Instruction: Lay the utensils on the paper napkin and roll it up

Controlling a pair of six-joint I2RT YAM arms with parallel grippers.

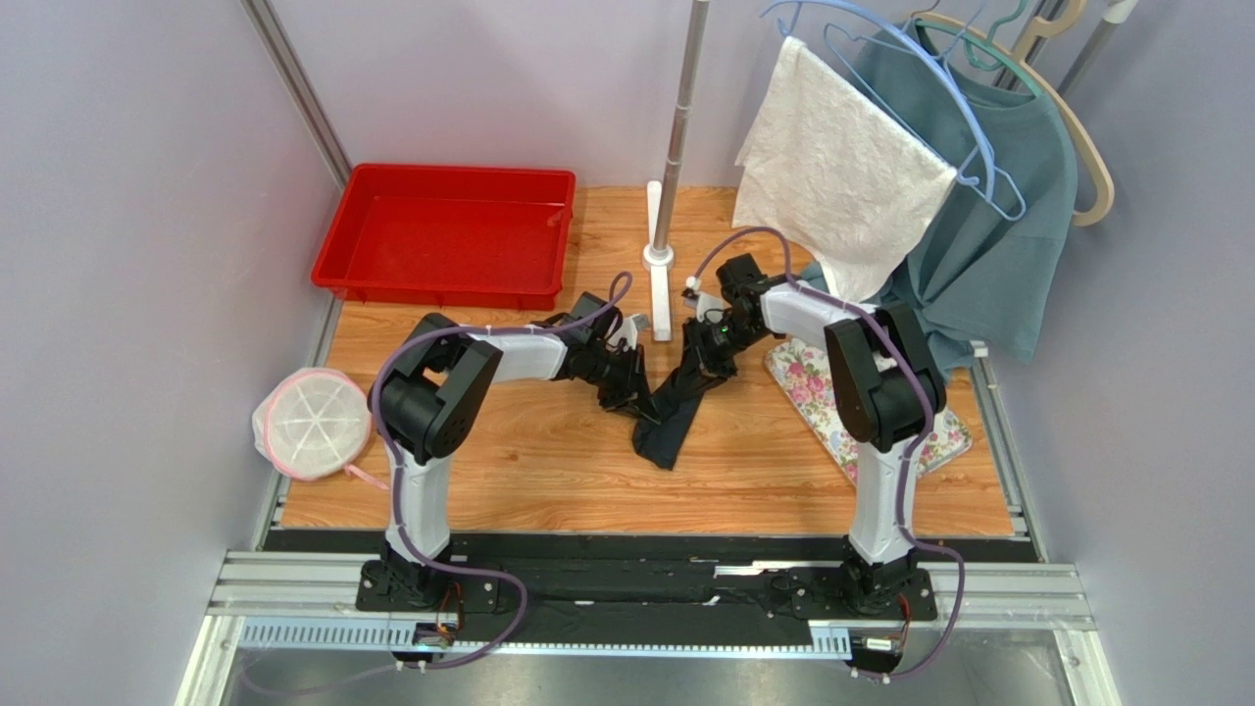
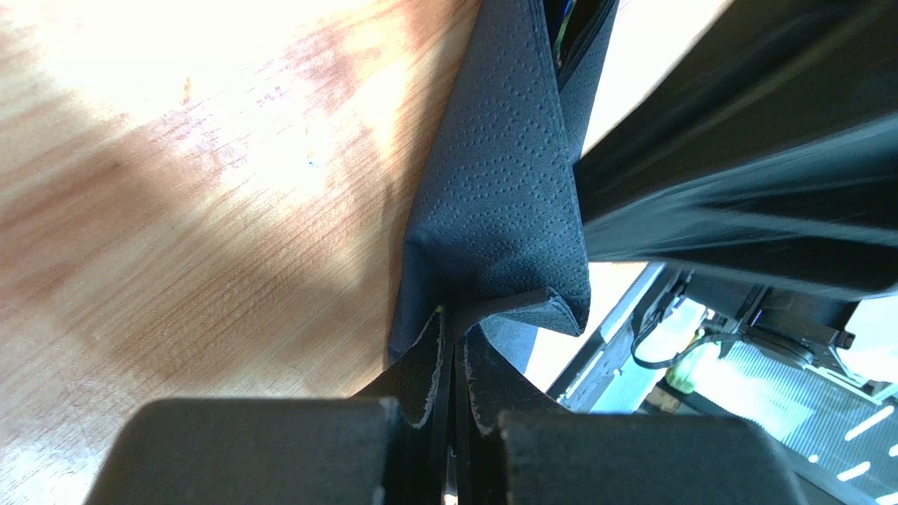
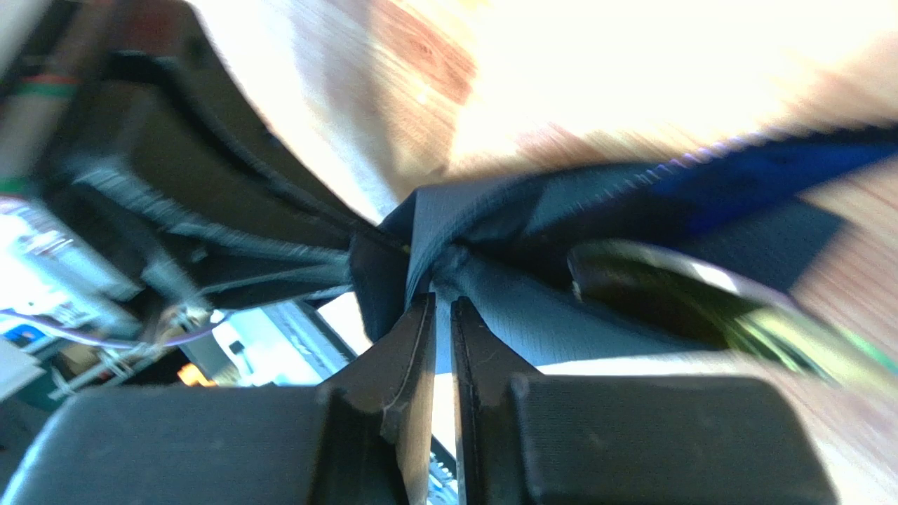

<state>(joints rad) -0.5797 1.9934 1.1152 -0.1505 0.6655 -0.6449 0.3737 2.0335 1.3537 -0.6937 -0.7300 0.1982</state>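
We pinch paper napkin (image 1: 675, 415) with L gripper only, jaws shut: L gripper (image 2: 454, 347) 10 o'clock, R gripper (image 3: 443, 310) 1 o'clock, prob. to cradle utensils (image 3: 759, 168).

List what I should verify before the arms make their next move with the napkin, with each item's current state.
1. Left gripper grip: ok, fingers shut on a folded edge of the paper napkin.
2. Right gripper grip: not ok, fingers slightly apart with nothing between them.
3. Utensils inside the napkin: cannot tell. A blue handle and a shiny end show in the blurred right wrist view, but the count is unclear.
4. Napkin rolled: not ok. It is a loose crumpled strip.
5. Napkin's lower end off the table: cannot tell.
6. Napkin apart from the floral mat: ok.
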